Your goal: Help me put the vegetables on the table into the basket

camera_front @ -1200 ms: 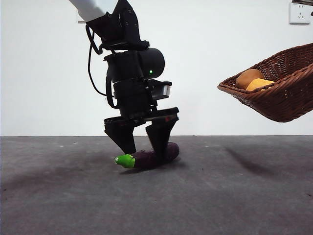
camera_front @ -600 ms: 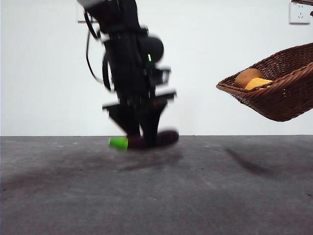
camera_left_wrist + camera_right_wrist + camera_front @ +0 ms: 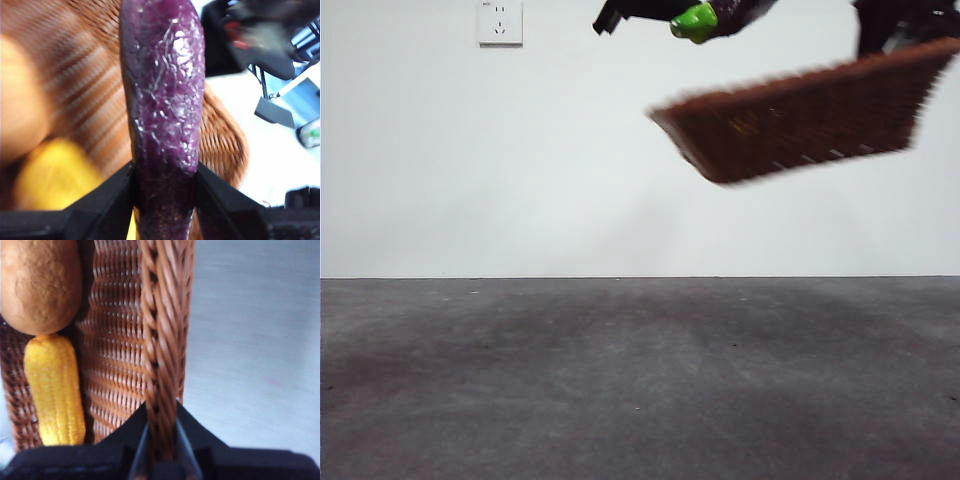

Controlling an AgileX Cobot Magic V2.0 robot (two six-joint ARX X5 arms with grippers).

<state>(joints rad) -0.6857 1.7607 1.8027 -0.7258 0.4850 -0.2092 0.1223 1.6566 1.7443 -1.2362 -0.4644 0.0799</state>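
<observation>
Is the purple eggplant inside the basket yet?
Not yet. The left gripper holds the eggplant in the air above the basket. The potato and corn are already inside.

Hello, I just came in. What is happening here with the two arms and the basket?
The robot is collecting vegetables into a wicker basket. The right gripper is shut on the basket's braided rim and holds the basket high in the air, tilted. The potato and the corn cob already lie inside. The left gripper is shut on the purple eggplant and holds it above the basket, its green stem at the top of the front view. The eggplant is not yet released. No vegetable is seen on the table.
</observation>
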